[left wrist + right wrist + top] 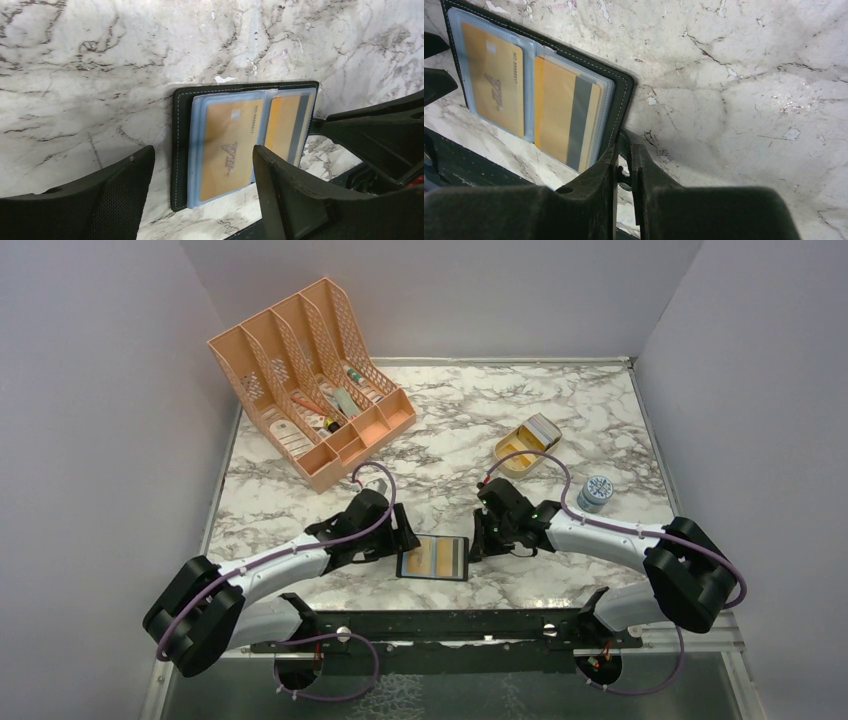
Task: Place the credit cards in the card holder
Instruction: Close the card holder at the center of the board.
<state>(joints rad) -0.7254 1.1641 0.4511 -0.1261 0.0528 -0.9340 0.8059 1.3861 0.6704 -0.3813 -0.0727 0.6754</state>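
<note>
**Card holder open flat between my two grippers**

The black card holder (180, 145) lies open on the marble table (450, 420), close to the near edge. Tan-orange credit cards (230, 145) sit inside its clear sleeves. My left gripper (201, 152) is spread wide, one finger on each side of the holder's left half, touching nothing. My right gripper (625, 150) is pinched nearly closed on the small tab at the holder's right edge. Well apart, farther back, stand a peach desk organiser (310, 380), a gold tin (528, 445) and a small round jar (596, 493).
</note>
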